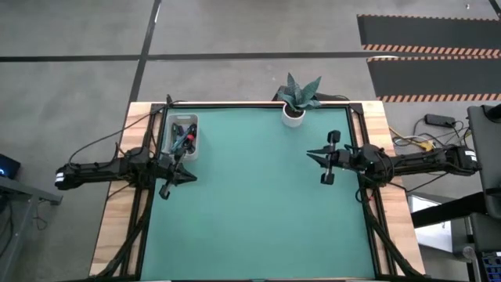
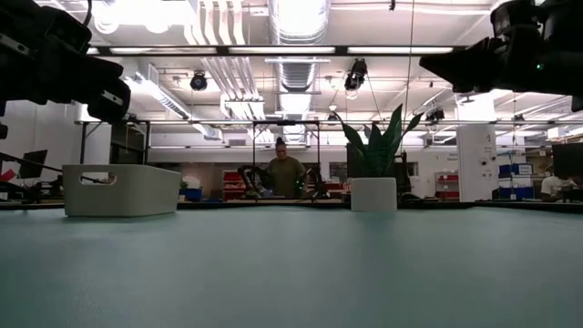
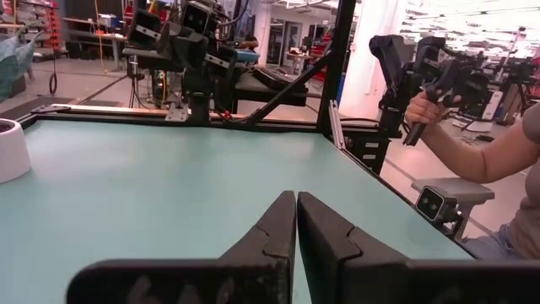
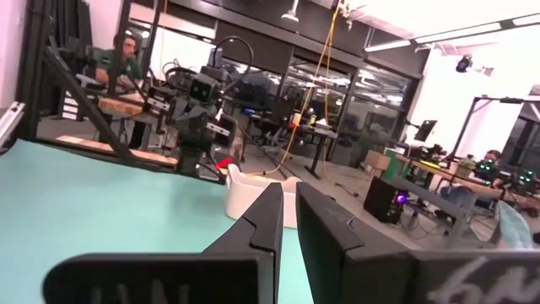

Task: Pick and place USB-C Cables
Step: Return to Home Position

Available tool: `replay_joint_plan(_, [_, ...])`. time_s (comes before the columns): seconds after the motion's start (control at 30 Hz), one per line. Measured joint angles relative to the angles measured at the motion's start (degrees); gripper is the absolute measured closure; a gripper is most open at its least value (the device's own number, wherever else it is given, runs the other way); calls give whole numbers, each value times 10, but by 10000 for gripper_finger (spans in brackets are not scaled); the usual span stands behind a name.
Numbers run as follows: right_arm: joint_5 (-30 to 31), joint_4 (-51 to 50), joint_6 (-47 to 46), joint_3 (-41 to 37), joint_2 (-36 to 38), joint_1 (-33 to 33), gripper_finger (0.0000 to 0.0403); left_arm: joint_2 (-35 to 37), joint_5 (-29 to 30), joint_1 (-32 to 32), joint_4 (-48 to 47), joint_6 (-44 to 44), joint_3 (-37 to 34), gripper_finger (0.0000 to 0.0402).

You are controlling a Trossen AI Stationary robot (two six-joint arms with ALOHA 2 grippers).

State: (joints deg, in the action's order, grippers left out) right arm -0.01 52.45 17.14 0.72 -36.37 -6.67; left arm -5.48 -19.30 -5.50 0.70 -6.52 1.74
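Note:
The USB-C cables (image 1: pixel 182 138) lie bundled in a white bin (image 1: pixel 193 146) at the table's far left; red, dark and teal strands show from above. In the low view the bin (image 2: pixel 123 189) hides them behind its wall. My left gripper (image 1: pixel 193 177) hovers shut just near of the bin, above the mat, and its fingers (image 3: pixel 296 196) point toward the table's right. My right gripper (image 1: pixel 310 154) hovers shut over the right half of the mat, and its fingers (image 4: pixel 288 187) point toward the bin (image 4: pixel 253 196). Neither gripper holds a cable.
A potted plant (image 1: pixel 296 108) in a white pot (image 2: pixel 374 193) stands at the far edge, right of centre. The green mat (image 1: pixel 258 211) lies between the arms. A person's hand (image 3: pixel 424 107) grips a handle beyond the table's near side. Another person (image 2: pixel 284 173) stands in the room behind.

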Motion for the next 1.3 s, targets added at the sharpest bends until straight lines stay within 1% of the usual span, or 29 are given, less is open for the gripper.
replay_joint_plan(0.13, [2,-24,2,0,23,0,376,-1,0,0,0,-1,0,402])
replay_joint_plan(0.6, [14,-42,54,0,84,0,376,-7,0,0,3,-2,0,402])
replay_joint_plan(0.67, [10,-43,57,0,95,0,376,-9,0,0,3,-2,0,402])
replay_joint_plan(0.93, [-39,-54,75,-1,164,0,376,-21,1,0,4,-3,0,402])
replay_joint_plan(1.03, [-45,-77,68,-1,192,0,376,-26,1,0,4,-3,0,402])
replay_joint_plan(1.13, [-46,-121,44,-1,222,0,376,-32,1,0,4,-3,0,401])
replay_joint_plan(1.23, [-64,-175,12,-1,254,0,376,-37,1,0,4,-3,0,402])
replay_joint_plan(1.3, [-64,-198,1,-1,281,0,376,-41,1,0,4,-3,0,402])
